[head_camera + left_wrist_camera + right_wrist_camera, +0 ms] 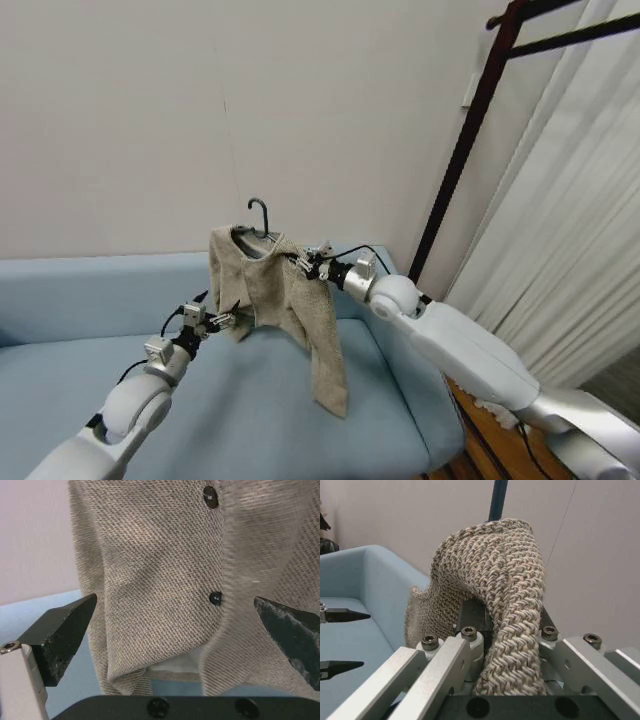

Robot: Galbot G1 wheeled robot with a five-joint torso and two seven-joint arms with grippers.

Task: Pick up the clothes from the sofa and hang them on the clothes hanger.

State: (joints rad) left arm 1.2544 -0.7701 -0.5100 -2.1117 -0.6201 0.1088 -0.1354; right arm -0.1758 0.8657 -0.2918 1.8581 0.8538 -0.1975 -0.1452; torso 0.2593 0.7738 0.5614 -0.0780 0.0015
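We see the coarse beige knit cardigan (275,290) (2 dark round buttons (215,598)) draped on a black hanger (258,212) above the smooth blue sofa (60,300). The right gripper (305,262) clamps its ribbed shoulder. The left gripper (222,320) gapes wide at its lower front.

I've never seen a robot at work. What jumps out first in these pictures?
A beige knitted cardigan on a black hanger is held in mid-air above the light blue sofa, gripped at one shoulder by the right gripper. The left gripper is open, its fingers either side of the cardigan's lower front. A dark metal clothes rack stands off to the right.
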